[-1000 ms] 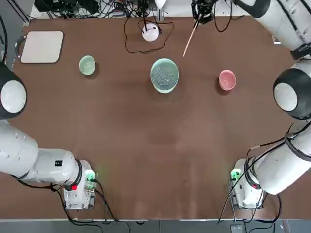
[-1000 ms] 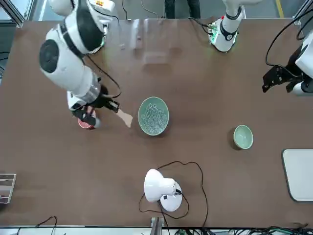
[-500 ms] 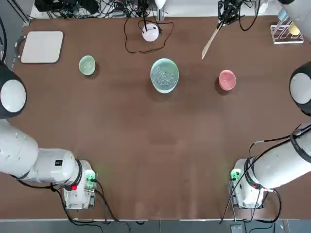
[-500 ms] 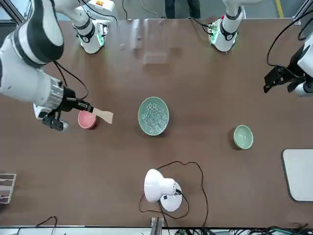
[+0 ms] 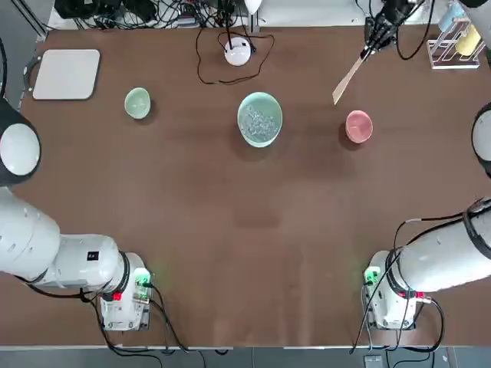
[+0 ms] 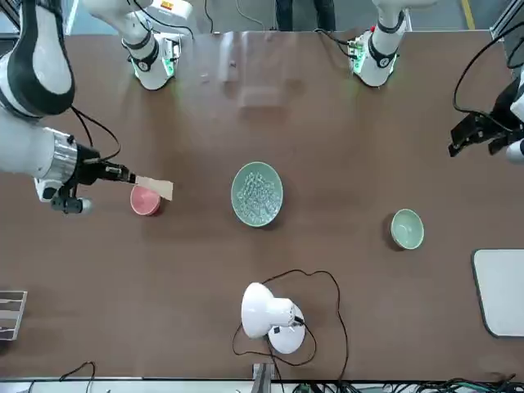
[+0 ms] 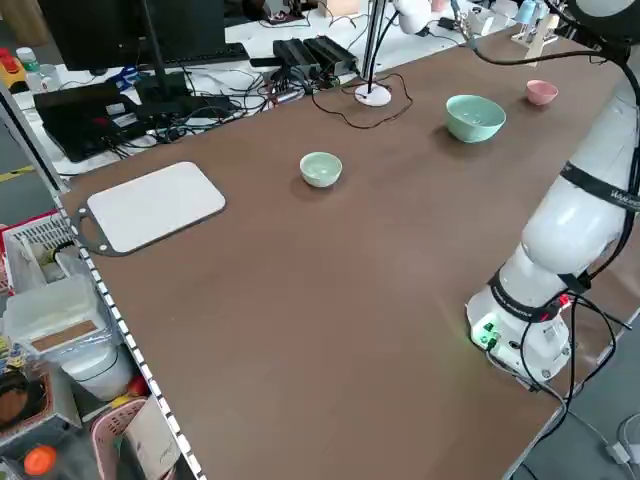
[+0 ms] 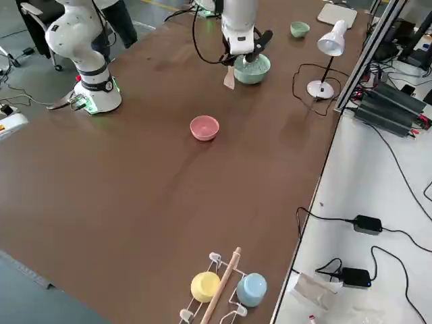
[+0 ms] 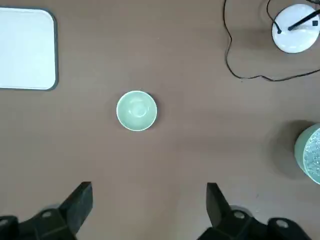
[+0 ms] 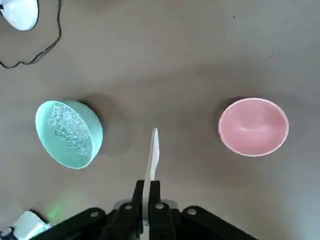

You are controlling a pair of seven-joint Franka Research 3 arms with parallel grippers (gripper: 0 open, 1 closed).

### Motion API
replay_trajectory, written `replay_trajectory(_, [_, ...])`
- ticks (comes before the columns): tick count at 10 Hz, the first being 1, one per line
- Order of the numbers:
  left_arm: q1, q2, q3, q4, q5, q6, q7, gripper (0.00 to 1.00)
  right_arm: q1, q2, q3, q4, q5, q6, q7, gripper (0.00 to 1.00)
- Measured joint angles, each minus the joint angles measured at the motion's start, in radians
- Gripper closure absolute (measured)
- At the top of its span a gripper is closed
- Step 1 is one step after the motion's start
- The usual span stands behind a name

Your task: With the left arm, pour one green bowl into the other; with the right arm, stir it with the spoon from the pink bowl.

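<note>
The small green bowl stands at the table's left, the large green bowl with whitish bits in the middle, and the pink bowl to the right. My right gripper is shut on the handle of the wooden spoon, holding it in the air beyond the pink bowl, paddle end pointing toward the large bowl. My left gripper hangs open high above the table, with the small green bowl lying ahead of its fingers.
A white lamp with a looped cable stands at the far edge behind the large bowl. A white board lies at the far left corner. A rack with cups sits at the far right corner.
My right gripper has carried the spoon to the robot's right, from beyond the large bowl to beyond the pink bowl. The left gripper has barely shifted and the bowls have not moved.
</note>
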Motion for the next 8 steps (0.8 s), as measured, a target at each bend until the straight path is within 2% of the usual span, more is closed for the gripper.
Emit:
replay_trajectory(3, [0.007,0.0,0.0,0.0,0.0,0.0,0.002,0.0,-0.106,-0.001,-0.001,-0.063,0.014,-0.002,-0.157,0.95])
replay_trajectory(8, [0.026,0.0,0.0,0.001,0.0,0.0,0.001,0.0,-0.241,0.0,-0.002,-0.133,0.141,0.018,-0.382,0.95])
